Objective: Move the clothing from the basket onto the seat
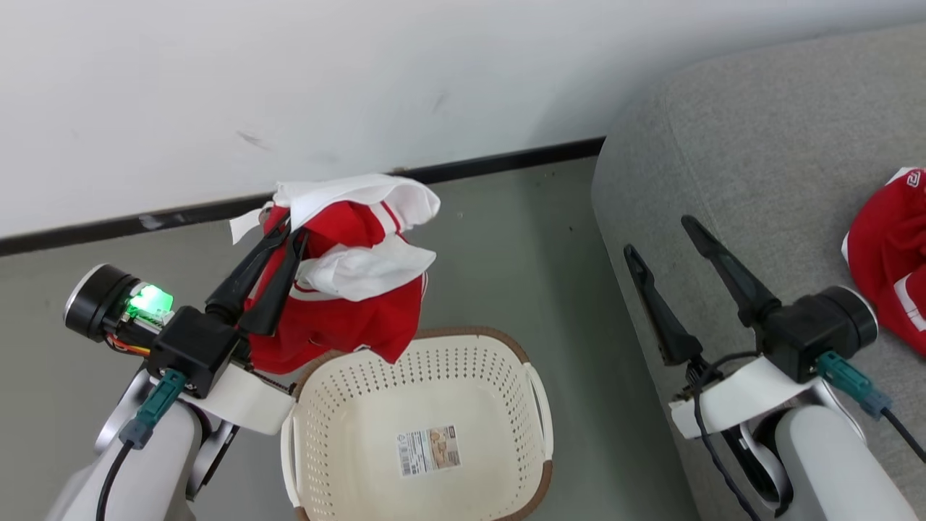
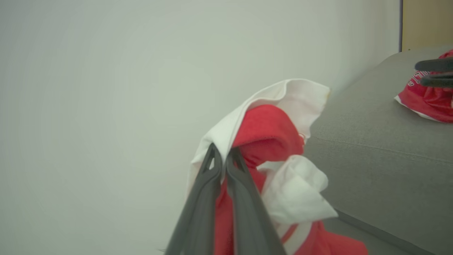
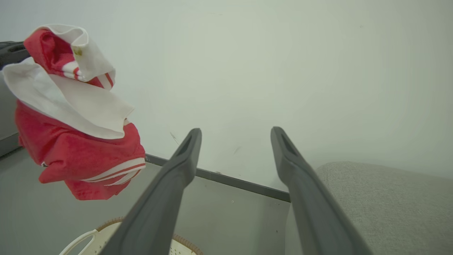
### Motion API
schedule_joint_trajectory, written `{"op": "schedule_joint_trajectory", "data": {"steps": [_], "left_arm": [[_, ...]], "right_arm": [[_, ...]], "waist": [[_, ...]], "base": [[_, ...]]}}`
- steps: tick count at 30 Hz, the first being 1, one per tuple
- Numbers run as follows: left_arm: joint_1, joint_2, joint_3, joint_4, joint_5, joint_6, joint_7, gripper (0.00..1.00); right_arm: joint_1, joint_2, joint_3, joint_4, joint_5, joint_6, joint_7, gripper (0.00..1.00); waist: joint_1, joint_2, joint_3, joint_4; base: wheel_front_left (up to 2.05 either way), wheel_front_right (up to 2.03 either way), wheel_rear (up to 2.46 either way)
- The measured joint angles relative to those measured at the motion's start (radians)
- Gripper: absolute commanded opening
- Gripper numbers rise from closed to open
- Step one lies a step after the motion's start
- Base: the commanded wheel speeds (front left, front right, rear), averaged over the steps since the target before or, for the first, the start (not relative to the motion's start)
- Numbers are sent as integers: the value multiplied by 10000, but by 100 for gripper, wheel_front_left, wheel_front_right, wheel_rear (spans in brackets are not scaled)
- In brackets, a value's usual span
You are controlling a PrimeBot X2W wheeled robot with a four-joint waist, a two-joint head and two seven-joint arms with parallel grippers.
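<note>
1. My left gripper (image 1: 291, 233), at the left of the head view, has its two fingers pressed together on a pinch of the held jersey (image 1: 347, 304). The cloth wraps over the fingertips, so I cannot make out how much fabric sits between them.
2. The held jersey hangs as a crumpled red-and-white bunch at the upper left of the basket (image 1: 474, 333). Its lowest fold overlaps the brown rim in the head view, but I cannot tell whether it touches. Any lettering is folded out of sight.
3. The basket sits at the bottom centre, and the frame edge cuts off its near end. A paper label (image 1: 429, 450) lies on its bottom, the print too small to read.
4. My right gripper (image 1: 658, 235), at the lower right, has its fingers spread wide and grips nothing. It shows against the side of the seat (image 1: 759, 145).
5. The second jersey (image 1: 886, 260) lies on the seat at the right edge, partly cut off by the frame. In the left wrist view its lettering is blurred and half covered by my right gripper's dark fingertips.
6. The seat runs out of the frame at the right and bottom, and my right forearm hides its lower part.
</note>
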Motion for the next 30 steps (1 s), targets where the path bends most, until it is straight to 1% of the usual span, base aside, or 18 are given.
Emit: {"op": "schedule_joint_trajectory", "data": {"steps": [4,8,13,16,20,24,30], "left_arm": [[186,61,-6,-75,-67,-8,21,0],[406,173,-94,-207,-71,-104,107,0],[409,224,-328,-483,-71,-224,270,0],[406,247,-433,-623,-71,-368,395,0],[398,242,-652,-838,-88,-453,589,0],[397,196,-894,-1045,-224,-535,811,0],[396,123,-1150,-1250,-422,-546,1137,0]], "right_arm": [[231,-86,123,98,50,0,0,100],[470,-171,640,171,186,0,0,100],[469,-593,1578,221,219,0,0,100],[430,-813,2236,320,217,2,0,100],[328,-1041,3187,502,209,2,0,100],[-129,-1156,3939,575,48,2,0,100],[-616,-1321,5051,890,-194,2,0,100]], "waist": [[0,0,-343,56],[0,0,-779,133],[0,0,-1274,239],[0,0,-1542,309],[0,0,-1860,408],[0,0,-2136,509],[0,0,-2457,675]], "base": [[0,0,0],[0,0,0],[0,0,0],[0,0,0],[0,0,0],[0,0,0],[0,0,0]]}}
